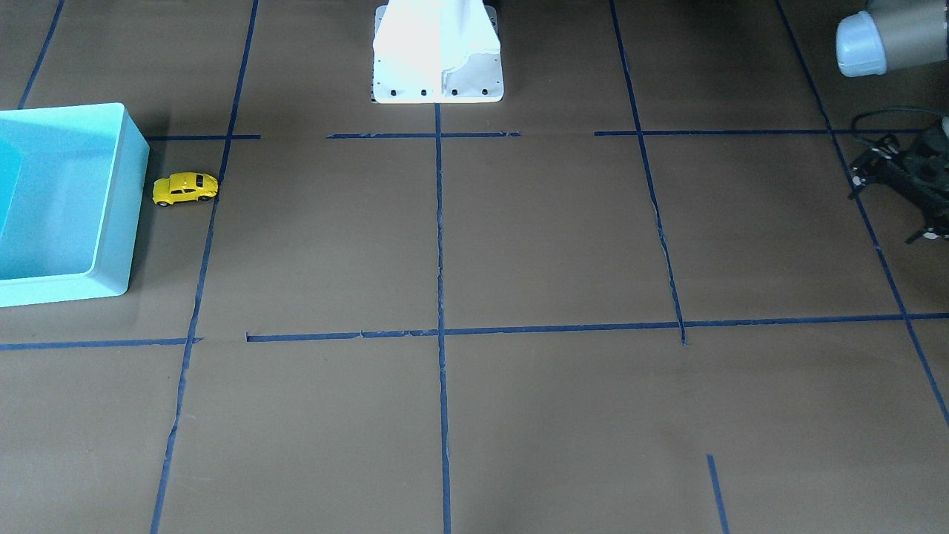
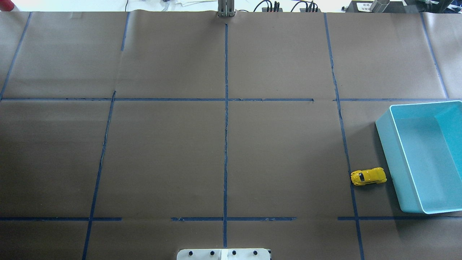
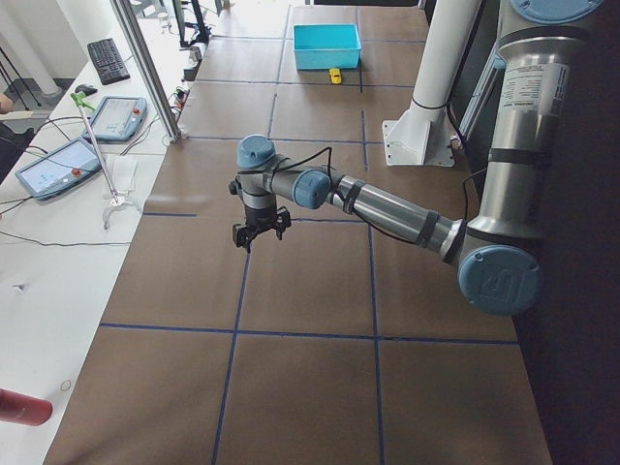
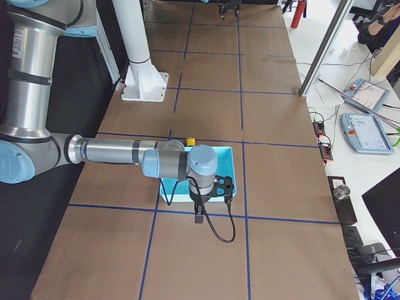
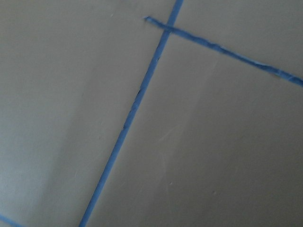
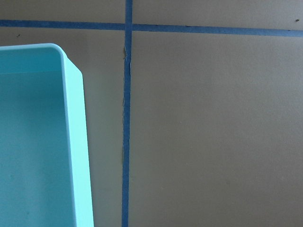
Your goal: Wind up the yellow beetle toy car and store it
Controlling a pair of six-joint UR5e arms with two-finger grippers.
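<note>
The yellow beetle toy car [image 1: 185, 188] stands on its wheels on the brown table, right beside the outer wall of the turquoise bin [image 1: 136, 170]. The overhead view shows the car [image 2: 368, 177] at the right, next to the bin [image 2: 387, 144]. My left gripper [image 1: 893, 208] hovers far across the table from the car, fingers spread and empty; it also shows in the exterior left view [image 3: 257, 232]. My right gripper [image 4: 212, 187] hangs over the bin's corner away from the car; it is open. The right wrist view shows the bin's rim [image 6: 75, 118].
The bin is empty inside. The white robot base [image 1: 437, 55] stands at the table's middle edge. Blue tape lines [image 2: 226, 144] divide the brown paper into squares. Tablets and cables [image 4: 362, 112] lie beyond the table's far edge.
</note>
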